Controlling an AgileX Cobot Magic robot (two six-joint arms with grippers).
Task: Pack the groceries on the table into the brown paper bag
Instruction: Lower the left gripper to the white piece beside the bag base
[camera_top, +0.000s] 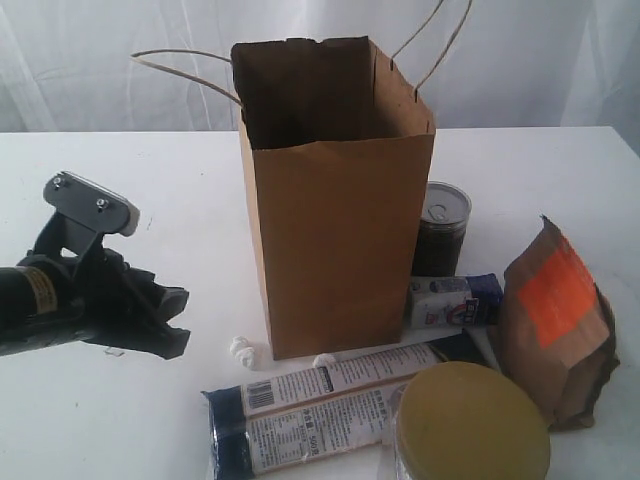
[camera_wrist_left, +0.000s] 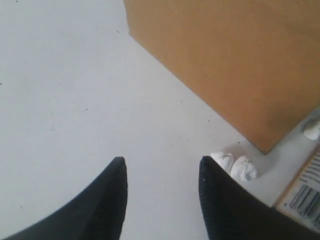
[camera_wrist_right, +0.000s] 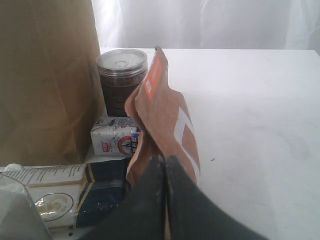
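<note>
pouch (camera_wrist_right: 165, 115) stands between right gripper (camera_wrist_right: 165, 159) and can (camera_wrist_right: 121, 80); packet (camera_wrist_right: 115, 136) beside bag (camera_wrist_right: 45, 75).

Paper bag (camera_top: 335, 250) stands mid table (camera_top: 130, 180). Can (camera_top: 441, 230) just right of the bag, small packet (camera_top: 452, 300) before the can. Pouch (camera_top: 555, 320) right of both, toward the right edge. Long packet (camera_top: 320, 400) lies before the bag; jar (camera_top: 470, 425) at the near edge, before the long packet's right end.

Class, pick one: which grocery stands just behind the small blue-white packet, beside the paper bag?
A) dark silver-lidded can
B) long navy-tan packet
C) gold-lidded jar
A: the dark silver-lidded can stands upright behind the small blue-white packet, close beside the brown paper bag.
</note>
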